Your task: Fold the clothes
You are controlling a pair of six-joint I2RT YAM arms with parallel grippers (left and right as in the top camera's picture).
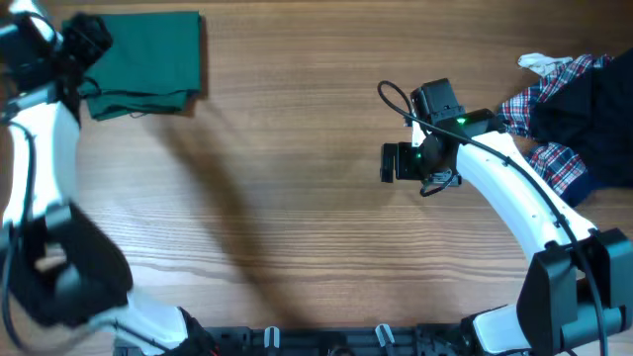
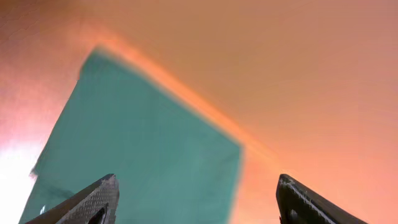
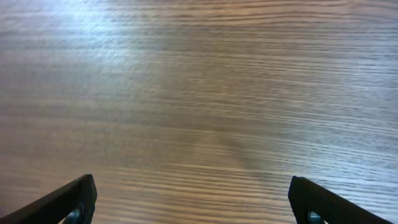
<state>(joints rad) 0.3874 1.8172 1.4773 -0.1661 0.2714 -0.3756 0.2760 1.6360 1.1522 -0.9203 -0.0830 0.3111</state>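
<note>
Two robot arms reach over a wooden table, the broadest thing in view. An unfolded heap of plaid and dark clothes lies at its far right edge; a folded green cloth sits flat in the far left corner. The left gripper hovers at that cloth's left side, jaws spread and empty. The right gripper, mid-table, is likewise splayed wide, holding nothing.

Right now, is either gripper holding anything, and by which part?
Nothing is held. The left gripper is open above the green cloth, and the right gripper is open over the table.
</note>
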